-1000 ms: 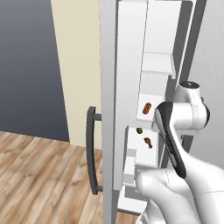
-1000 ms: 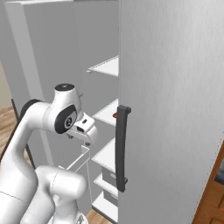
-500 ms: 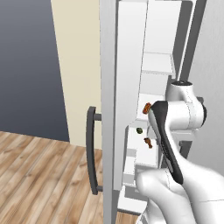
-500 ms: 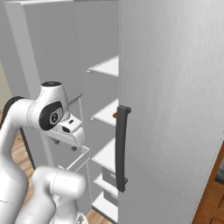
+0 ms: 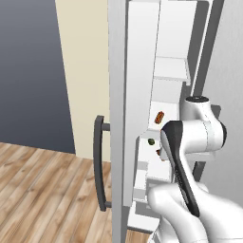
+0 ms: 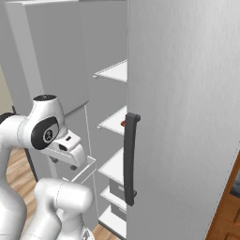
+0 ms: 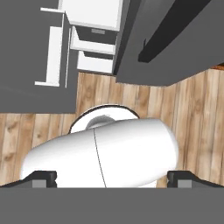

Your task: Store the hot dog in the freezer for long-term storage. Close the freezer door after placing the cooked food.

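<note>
The claw (image 7: 112, 177) is spread fully wide, nothing is held in it, and it is pointed down at the wooden floor (image 7: 192, 118). Up and away from it, the hot dog (image 5: 159, 116) is seen lying on a white shelf inside the freezer (image 5: 171, 71). Beside the claw, the freezer door (image 5: 118, 118) stands open, its handle (image 5: 99, 161) upright; this panel is judged to be what must be pushed shut.

The arm (image 5: 190, 142) is glossy white, built of rounded, bulbous segments. Dark charcoal bands mark its joints, and a dark round cap with a small pale mark sits on one joint housing (image 6: 46, 132).
</note>
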Controlling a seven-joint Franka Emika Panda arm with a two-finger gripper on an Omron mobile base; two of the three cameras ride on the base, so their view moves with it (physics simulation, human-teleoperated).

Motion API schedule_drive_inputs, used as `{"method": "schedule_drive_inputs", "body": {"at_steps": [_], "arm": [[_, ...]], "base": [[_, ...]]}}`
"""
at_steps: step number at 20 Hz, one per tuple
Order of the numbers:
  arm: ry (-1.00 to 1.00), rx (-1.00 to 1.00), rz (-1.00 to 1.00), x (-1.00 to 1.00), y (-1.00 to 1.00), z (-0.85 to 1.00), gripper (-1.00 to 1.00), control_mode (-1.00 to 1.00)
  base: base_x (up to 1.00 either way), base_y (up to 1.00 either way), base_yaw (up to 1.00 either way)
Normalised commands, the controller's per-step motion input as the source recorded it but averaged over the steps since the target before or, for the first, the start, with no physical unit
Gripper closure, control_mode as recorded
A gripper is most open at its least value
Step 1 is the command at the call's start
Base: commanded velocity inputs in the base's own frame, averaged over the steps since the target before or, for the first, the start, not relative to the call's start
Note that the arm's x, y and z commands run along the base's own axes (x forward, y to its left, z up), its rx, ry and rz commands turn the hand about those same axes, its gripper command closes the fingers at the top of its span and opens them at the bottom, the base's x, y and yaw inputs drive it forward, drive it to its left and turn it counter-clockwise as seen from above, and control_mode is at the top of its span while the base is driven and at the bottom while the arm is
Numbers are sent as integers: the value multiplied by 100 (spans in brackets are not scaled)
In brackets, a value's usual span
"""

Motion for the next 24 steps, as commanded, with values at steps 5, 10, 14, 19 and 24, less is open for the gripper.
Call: {"method": "schedule_drive_inputs", "body": {"at_steps": [5, 10, 14, 19, 24], "arm": [[0, 0, 0, 0, 0, 0, -100, -100], [0, 0, 0, 0, 0, 0, -100, -100], [0, 0, 0, 0, 0, 0, -100, -100], [-5, 0, 0, -22, 0, 0, -100, 100], [0, 0, 0, 0, 0, 0, -100, 100]], "base": [[0, 0, 0], [0, 0, 0], [0, 0, 0], [-11, 0, -1], [-56, -2, -8]]}}
